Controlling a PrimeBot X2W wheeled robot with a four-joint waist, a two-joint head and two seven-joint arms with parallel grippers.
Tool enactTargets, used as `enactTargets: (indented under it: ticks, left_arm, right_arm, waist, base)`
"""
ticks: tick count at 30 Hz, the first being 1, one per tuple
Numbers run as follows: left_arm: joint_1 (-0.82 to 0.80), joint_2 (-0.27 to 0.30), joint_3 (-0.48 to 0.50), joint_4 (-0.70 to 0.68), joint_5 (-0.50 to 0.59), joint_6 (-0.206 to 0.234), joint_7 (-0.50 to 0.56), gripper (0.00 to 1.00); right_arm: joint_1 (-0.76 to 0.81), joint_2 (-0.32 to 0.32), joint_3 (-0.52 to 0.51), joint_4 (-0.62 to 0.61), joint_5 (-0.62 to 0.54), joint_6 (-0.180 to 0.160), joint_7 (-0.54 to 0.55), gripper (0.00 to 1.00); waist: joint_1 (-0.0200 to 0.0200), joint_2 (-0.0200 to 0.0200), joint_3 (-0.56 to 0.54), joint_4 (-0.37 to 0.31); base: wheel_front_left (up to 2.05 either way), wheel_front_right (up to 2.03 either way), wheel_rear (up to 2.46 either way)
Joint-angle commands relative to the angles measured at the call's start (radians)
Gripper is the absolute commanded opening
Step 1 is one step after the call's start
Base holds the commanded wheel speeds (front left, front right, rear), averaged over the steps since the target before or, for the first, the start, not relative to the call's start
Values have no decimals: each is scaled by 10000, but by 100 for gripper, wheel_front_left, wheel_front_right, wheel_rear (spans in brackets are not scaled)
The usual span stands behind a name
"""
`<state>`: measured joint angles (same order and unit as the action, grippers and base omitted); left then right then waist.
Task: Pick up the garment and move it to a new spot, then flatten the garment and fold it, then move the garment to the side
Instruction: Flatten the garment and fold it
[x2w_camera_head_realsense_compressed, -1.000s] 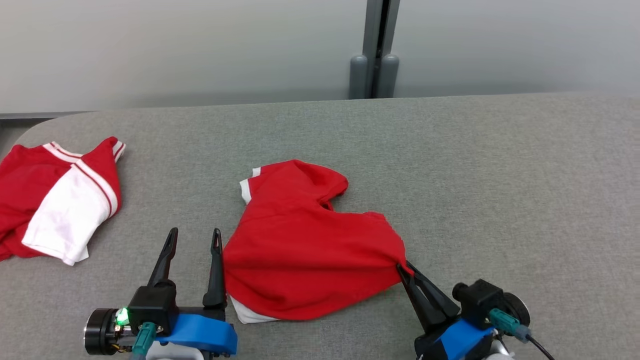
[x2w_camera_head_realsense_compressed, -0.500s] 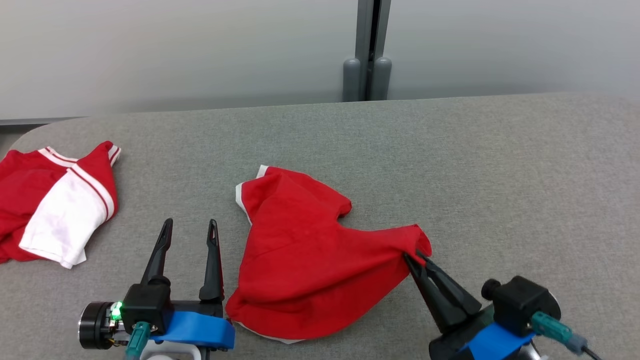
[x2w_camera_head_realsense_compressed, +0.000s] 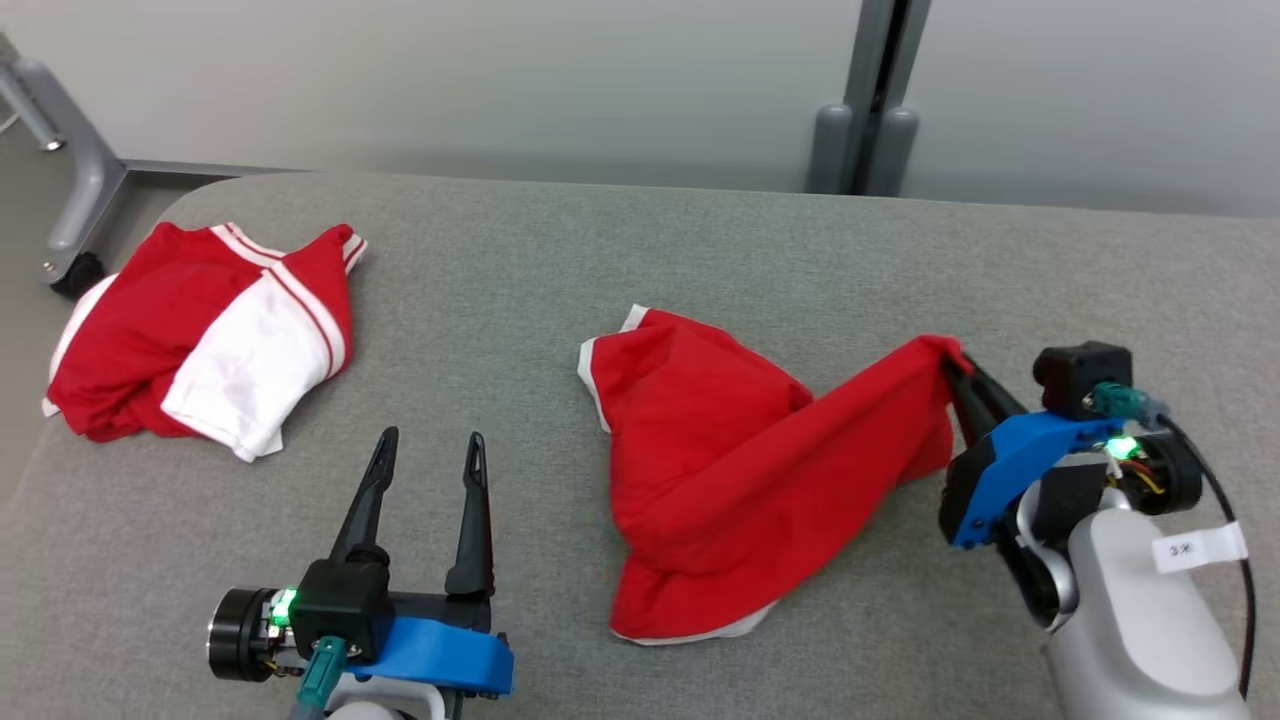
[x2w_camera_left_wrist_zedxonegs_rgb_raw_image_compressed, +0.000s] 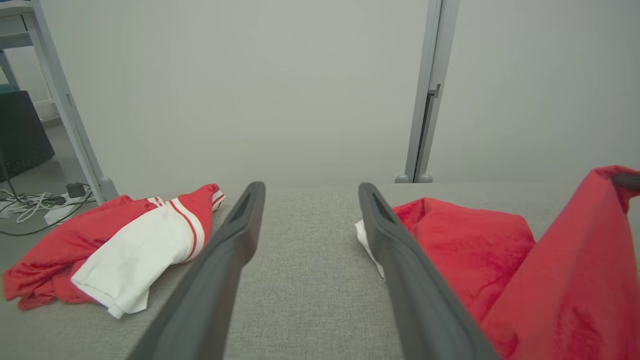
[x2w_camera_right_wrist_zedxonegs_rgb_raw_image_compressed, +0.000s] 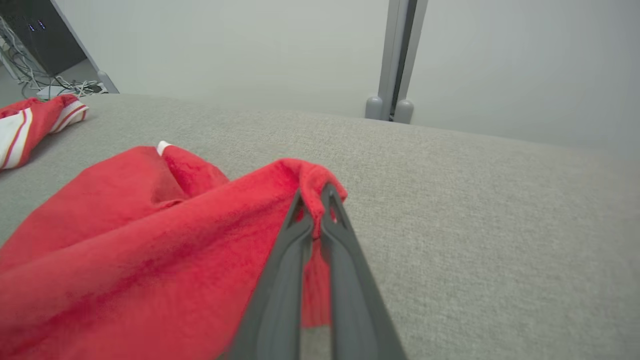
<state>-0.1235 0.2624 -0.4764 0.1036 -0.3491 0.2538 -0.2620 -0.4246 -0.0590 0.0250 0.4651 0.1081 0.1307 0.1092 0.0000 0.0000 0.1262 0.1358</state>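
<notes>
Table (x2w_camera_head_realsense_compressed: 700, 230), head view: grey cloth top with a rounded far-left corner, its far edge along a pale wall. You have open surface behind and to the right of the garment, and between the two shirts.
Garment (x2w_camera_head_realsense_compressed: 740, 470): red shirt with white trim at mid-table. Its bulk lies on the surface, with one corner drawn up and to the right.
Right gripper (x2w_camera_head_realsense_compressed: 957, 372): fingers pinched together on that raised corner, tips buried in the cloth.
Left gripper (x2w_camera_head_realsense_compressed: 432, 440): fingers spread wide with nothing between them, low over the table just left of the garment.
Second shirt (x2w_camera_head_realsense_compressed: 200, 340): red and white, bunched near the table's left edge, well apart from the garment.
Tag (x2w_camera_head_realsense_compressed: 1195, 548): white, on the right forearm; the print is too small for you to read.
Frame leg (x2w_camera_head_realsense_compressed: 85, 180): grey metal with a caster, beyond the far-left corner.
Post (x2w_camera_head_realsense_compressed: 875, 100): grey, against the wall behind the table.

Left wrist view: both fingers are cut off by the bottom edge, with bare table between them. The garment sits right of the fingers, its raised fold cut off at the right edge. Cables (x2w_camera_left_wrist_zedxonegs_rgb_raw_image_compressed: 30, 205) lie on the floor at far left.

Right wrist view: the fingers are closed on a fold of red cloth. You have open table ahead and to the right. The left and bottom edges cut off the garment's lower part.
</notes>
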Motion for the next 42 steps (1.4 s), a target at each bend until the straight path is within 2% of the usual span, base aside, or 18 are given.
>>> enactTargets:
  ticks: [1,9,13,14,15,16,24,30,35,42]
  left_arm:
    - [23,-78,34,54,88,-87,-43,100]
    - [338,-307,342,135,312,-317,-43,100]
    - [289,-363,385,154,409,-427,-45,100]
    - [265,-383,410,149,455,-463,-45,100]
    - [244,-406,422,148,464,-512,-43,100]
    - [222,-425,431,156,507,-529,-45,100]
    - [169,-606,385,350,708,-837,-45,100]
    - [362,-693,20,511,728,-1328,-44,100]
    - [549,-778,-605,739,607,-1936,145,100]
    - [732,-797,-1392,1275,190,-2811,1200,100]
  right_arm:
    - [-454,-60,-568,635,-334,1,-131,0]
    - [-1267,-383,-2589,2751,-1691,1,-304,0]
    - [-1487,-342,-2887,3295,-1971,1,-531,0]
    - [-1575,-300,-2843,3448,-2023,1,-737,15]
    - [-1671,-248,-2751,3588,-1985,1,-946,44]
    - [-1766,-214,-2671,3755,-1919,1,-1143,100]
    - [-2277,-248,-1524,4605,-1667,1,-2750,100]
    - [-1425,-408,-719,4316,-1050,1,-3552,100]
    - [-125,-331,-617,2979,-681,1,-3742,100]
    - [1960,18,-1067,113,-719,1,-3747,100]
  waist:
    - [0,0,153,307]
    - [0,0,85,417]
    - [0,0,110,312]
    - [0,0,131,275]
    - [0,0,158,238]
    - [0,0,187,198]
    - [0,0,221,-142]
    - [0,0,25,-463]
    - [0,0,-113,-754]
    - [0,0,-174,-1260]
  base:
    - [0,0,0]
    - [0,0,0]
    - [0,0,0]
    - [0,0,0]
    - [0,0,0]
    - [0,0,0]
    - [0,0,0]
    - [0,0,0]
    - [0,0,0]
    - [0,0,0]
